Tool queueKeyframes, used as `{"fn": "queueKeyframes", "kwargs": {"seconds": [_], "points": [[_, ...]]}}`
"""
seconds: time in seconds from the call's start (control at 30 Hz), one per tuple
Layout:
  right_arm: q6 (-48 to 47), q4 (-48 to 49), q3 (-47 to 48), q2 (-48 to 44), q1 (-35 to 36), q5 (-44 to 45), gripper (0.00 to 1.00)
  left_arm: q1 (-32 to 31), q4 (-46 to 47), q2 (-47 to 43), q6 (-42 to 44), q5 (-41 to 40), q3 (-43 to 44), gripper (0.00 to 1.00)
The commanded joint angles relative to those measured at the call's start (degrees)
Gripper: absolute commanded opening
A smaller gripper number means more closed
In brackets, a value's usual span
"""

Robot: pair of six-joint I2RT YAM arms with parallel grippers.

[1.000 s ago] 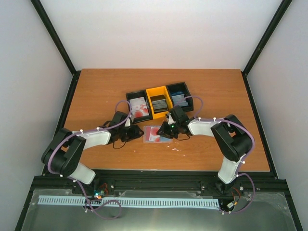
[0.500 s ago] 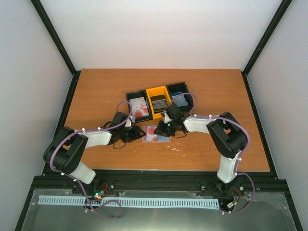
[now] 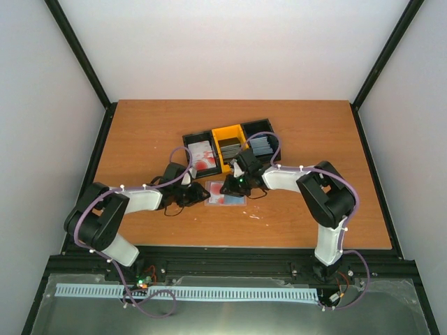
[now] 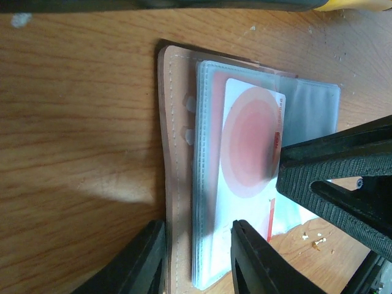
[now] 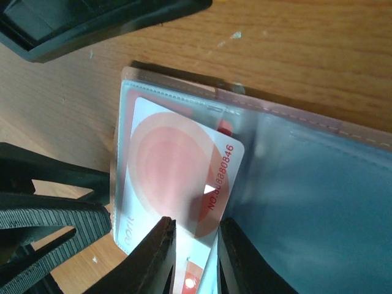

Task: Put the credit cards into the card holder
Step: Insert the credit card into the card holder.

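Bearing red "…880846", card [image 5: 171,165] lying under narrow right claw [image 5: 196,223]; left claw [image 4: 197,225] astride card holder [image 4: 168,122], grip unclear.

table [image 3: 140,132] warm brown wood grain. holder [image 4: 174,153] tan leather with pale stitching along its edge; sleeves [image 4: 312,104] clear, faintly bluish. card [image 4: 248,153] white with a pink-red disc of concentric rings and red digits. tray [image 3: 187,137] black at both ends, yellow in the middle, with white-and-red cards [image 3: 201,157], dark grey cards [image 3: 231,149] and blue cards [image 3: 260,145]. left gripper [image 4: 197,245] and right gripper [image 5: 195,245] black, ribbed. arms [image 3: 136,201] white and black, cables [image 3: 178,150] purple.
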Motion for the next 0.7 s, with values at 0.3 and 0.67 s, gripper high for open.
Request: {"fn": "queueKeyframes", "kwargs": {"seconds": [0.3, 0.67], "points": [[0.1, 2.2, 2.7, 3.6, 1.7, -3.1, 0.23, -0.1, -0.3, 0.4, 0.7, 0.5, -1.1, 0.31], [0.4, -4.0, 3.6, -1.5, 1.5, 5.3, 0.28, -0.1, -2.6, -2.3, 0.1, -4.3, -1.8, 0.34]]}}
